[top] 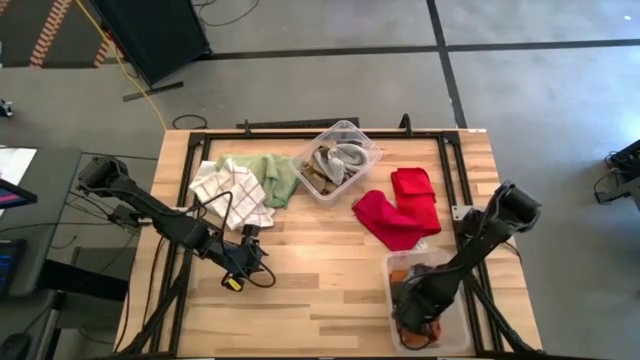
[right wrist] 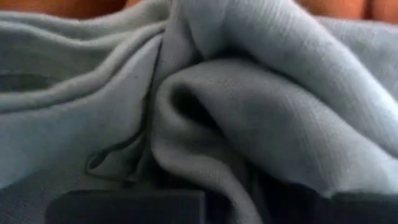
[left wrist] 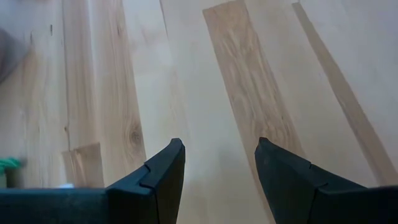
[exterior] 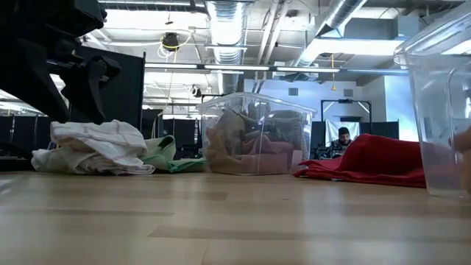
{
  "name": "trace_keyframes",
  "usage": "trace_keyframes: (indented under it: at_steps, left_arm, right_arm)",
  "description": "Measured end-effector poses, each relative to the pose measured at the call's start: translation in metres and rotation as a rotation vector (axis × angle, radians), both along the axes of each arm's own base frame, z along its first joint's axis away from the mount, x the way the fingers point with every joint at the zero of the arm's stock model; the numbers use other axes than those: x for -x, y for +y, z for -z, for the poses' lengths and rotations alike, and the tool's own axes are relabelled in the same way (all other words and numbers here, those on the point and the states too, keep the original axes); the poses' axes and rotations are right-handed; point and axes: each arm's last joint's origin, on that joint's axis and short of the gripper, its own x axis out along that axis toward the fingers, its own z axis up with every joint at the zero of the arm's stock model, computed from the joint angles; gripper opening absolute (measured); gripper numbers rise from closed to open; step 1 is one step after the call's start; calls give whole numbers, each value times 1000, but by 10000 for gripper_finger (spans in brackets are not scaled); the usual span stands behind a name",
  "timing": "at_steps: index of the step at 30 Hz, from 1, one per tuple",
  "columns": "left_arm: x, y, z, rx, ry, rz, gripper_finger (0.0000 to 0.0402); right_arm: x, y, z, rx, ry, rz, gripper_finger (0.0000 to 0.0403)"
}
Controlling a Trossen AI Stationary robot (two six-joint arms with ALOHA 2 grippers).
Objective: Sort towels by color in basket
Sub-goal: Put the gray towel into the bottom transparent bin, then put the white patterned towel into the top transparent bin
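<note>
the right tool (top: 415,315) is down in the near bin (top: 455,335), pressed into a grey towel (right wrist: 249,124); grip unclear.

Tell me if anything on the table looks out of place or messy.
Nothing is damaged or spilled. Loose piles remain unsorted on the table: white-checked towels overlapping a green towel, and red towels crumpled between the two bins. The right end effector is down inside the near bin, against grey cloth.

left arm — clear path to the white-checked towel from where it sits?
Probably yes. The left pincer hovers open over bare table, holding nothing, and the white-checked towel lies just beyond it on top of its pile, with nothing between. The right pincer is down in the near bin, well clear.
</note>
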Motion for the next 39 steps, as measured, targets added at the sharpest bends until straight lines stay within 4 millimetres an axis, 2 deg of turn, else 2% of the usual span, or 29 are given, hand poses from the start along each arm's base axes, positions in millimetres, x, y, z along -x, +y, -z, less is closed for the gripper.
trace_keyframes:
  at_steps: [8, 17, 20, 31, 35, 39]
  left_arm:
    - [0, 0, 0, -5, 1, 5, 185]
    - [0, 0, 0, -17, 3, 16, 185]
    - [1, 0, 1, -33, 5, 32, 185]
    - [9, 13, 3, -216, 43, -83, 185]
    - [14, 24, -2, -276, 31, -169, 185]
    - [20, 39, -10, -321, 19, -274, 185]
  right_arm:
    - [19, -17, -43, 0, -48, 88, 102]
    - [36, -36, -87, -74, -220, 178, 220]
    - [41, -43, -100, -105, -269, 196, 248]
    - [57, -68, -136, -98, -571, 205, 255]
    - [54, -77, -144, -55, -694, 184, 255]
    - [44, -83, -151, 9, -828, 148, 255]
